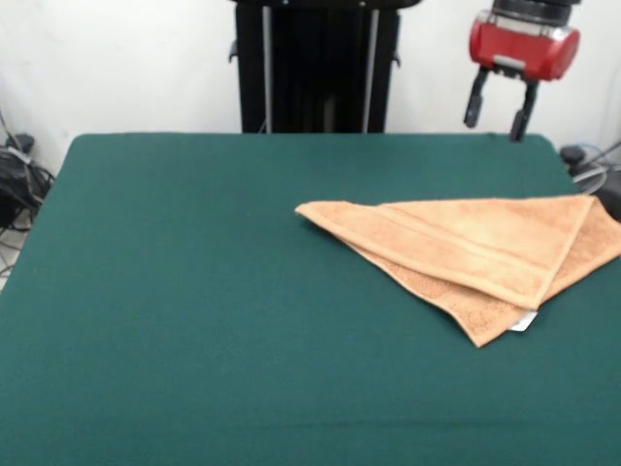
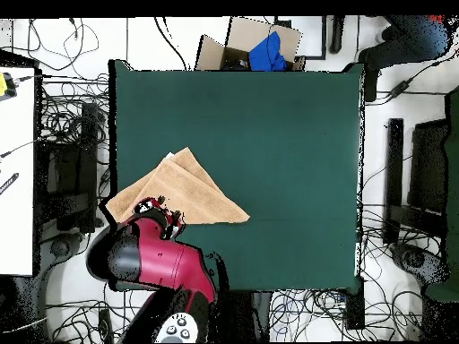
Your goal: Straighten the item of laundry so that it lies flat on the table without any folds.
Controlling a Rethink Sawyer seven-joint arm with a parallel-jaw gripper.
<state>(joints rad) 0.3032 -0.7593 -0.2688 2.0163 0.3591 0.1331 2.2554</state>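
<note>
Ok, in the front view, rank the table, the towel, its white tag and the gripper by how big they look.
1. The table, by far.
2. The towel, folded over itself.
3. The gripper, red head included, fingers apart; it hangs farther from the camera, so its rank against the towel is apparent only.
4. The white tag, smallest.

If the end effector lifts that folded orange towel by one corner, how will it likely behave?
Probably floppy: the towel lies folded over itself in soft layers, so a lifted corner would likely drape and unfold. It looks thin and light. On the felt-like table, terry may cling, so pushing could bunch it. The end effector hangs open above the far edge.
</note>
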